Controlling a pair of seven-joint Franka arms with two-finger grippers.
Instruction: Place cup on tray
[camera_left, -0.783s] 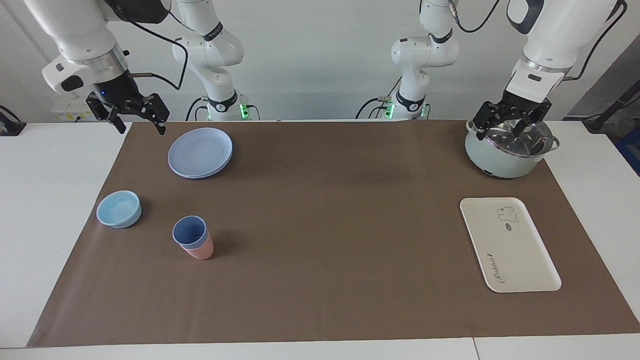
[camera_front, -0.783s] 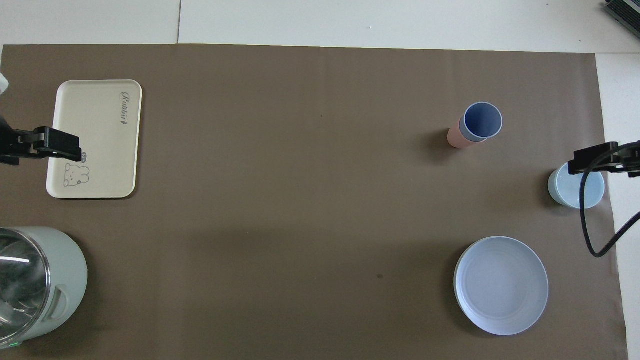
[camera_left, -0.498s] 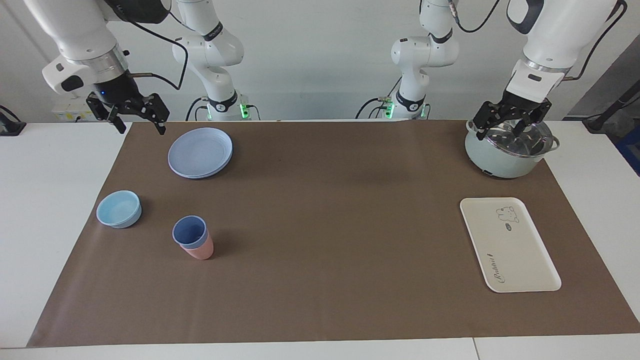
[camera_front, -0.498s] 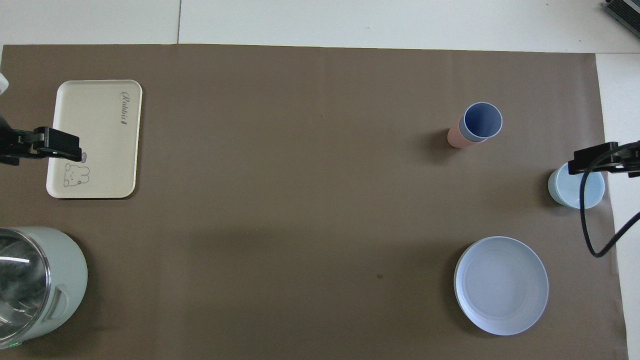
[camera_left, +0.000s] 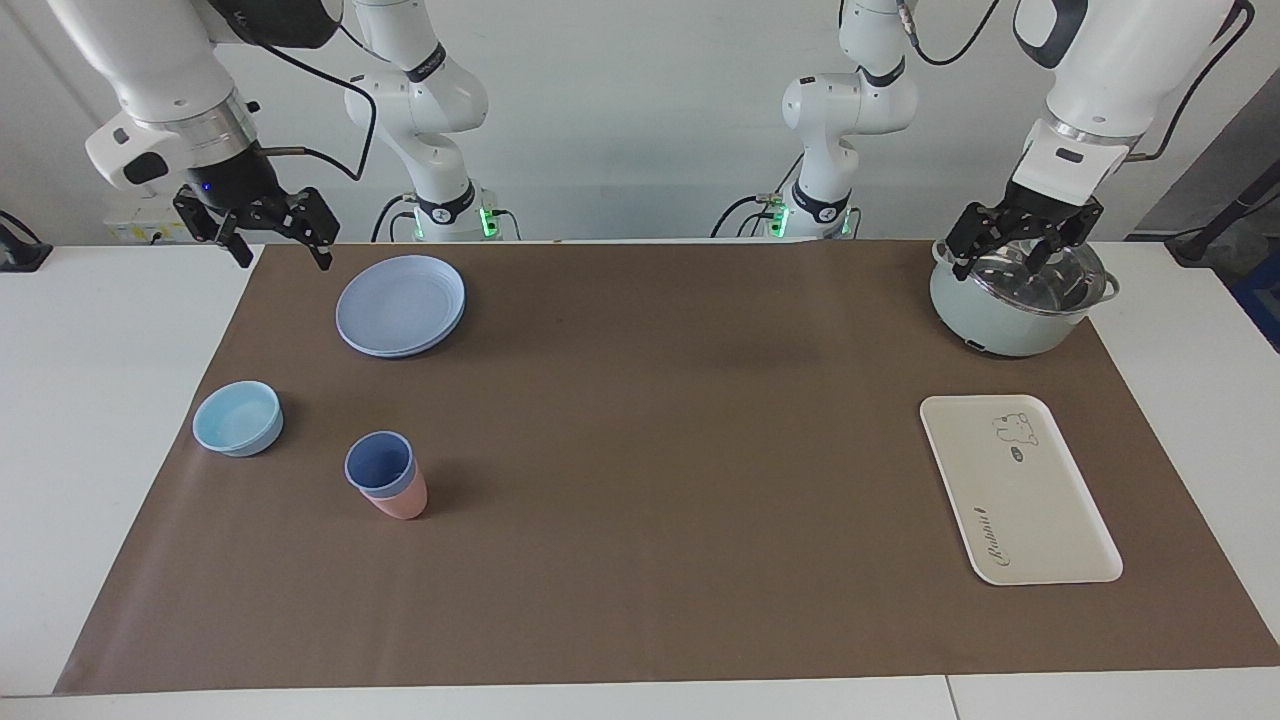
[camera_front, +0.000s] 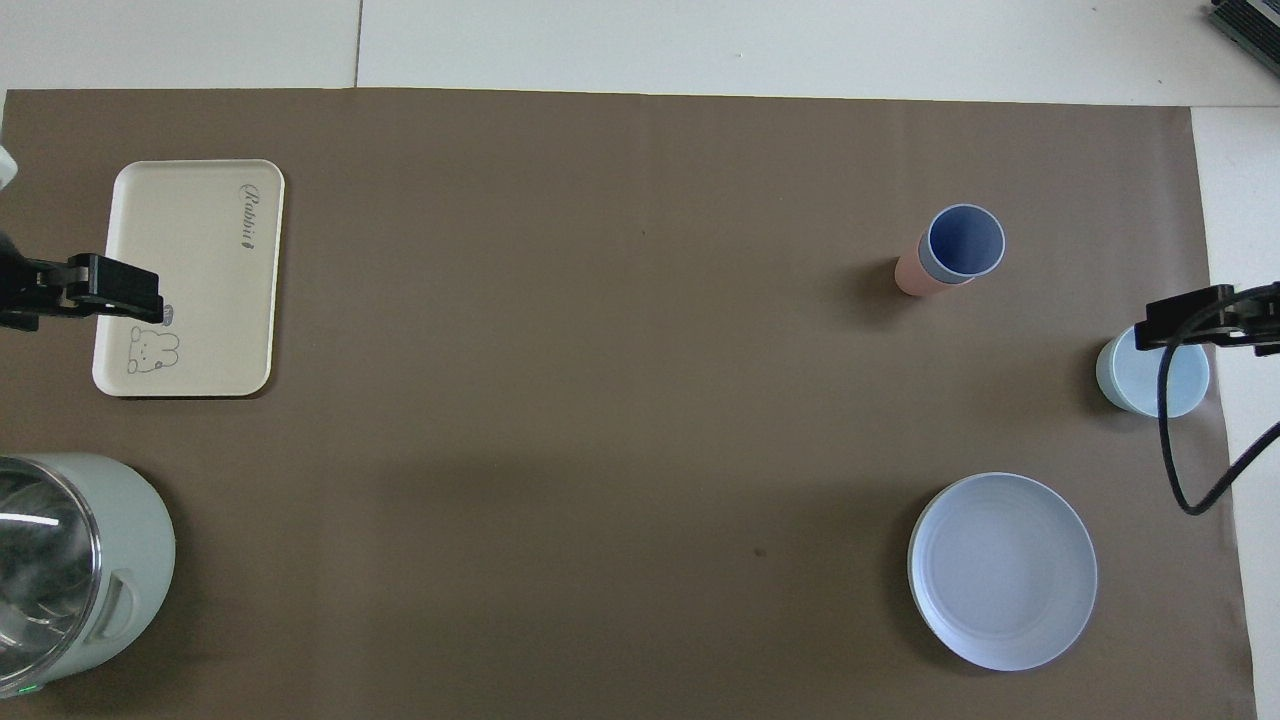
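Right gripper (camera_left: 277, 243) raised over the brown mat's corner, jaws spread and empty, small periwinkle-blue ribbed plastic tumbler (camera_left: 380, 466) nested upright in a pink tumbler (camera_left: 403, 502), cream-white rectangular plastic tray (camera_left: 1050, 520) well apart toward the left arm's end, left gripper (camera_left: 1012, 259) open and empty over the tray, a pale-green pot (camera_left: 985, 310) nearby

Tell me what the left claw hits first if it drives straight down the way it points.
Most likely the cream-white tray: the left claw hangs open high above it, pointing down. Exact height is unclear.
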